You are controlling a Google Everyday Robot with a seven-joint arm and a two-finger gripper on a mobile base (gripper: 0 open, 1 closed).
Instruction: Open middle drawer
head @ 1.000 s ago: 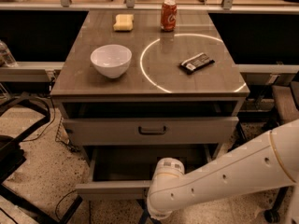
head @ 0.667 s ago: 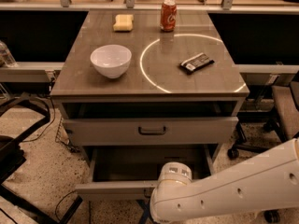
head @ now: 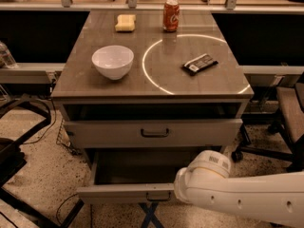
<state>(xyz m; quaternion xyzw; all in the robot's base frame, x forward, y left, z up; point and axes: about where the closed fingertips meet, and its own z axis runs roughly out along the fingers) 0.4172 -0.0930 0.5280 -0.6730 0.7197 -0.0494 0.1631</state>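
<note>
White arm [head: 237, 194], gripper hidden behind, has shifted right.

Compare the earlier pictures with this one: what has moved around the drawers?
The arm swung right and slightly up; its rounded end now covers the right part of the middle drawer front. The tool is hidden behind the arm, so no grasp or release shows. The middle drawer stayed pulled out; bowl and can did not move.
</note>
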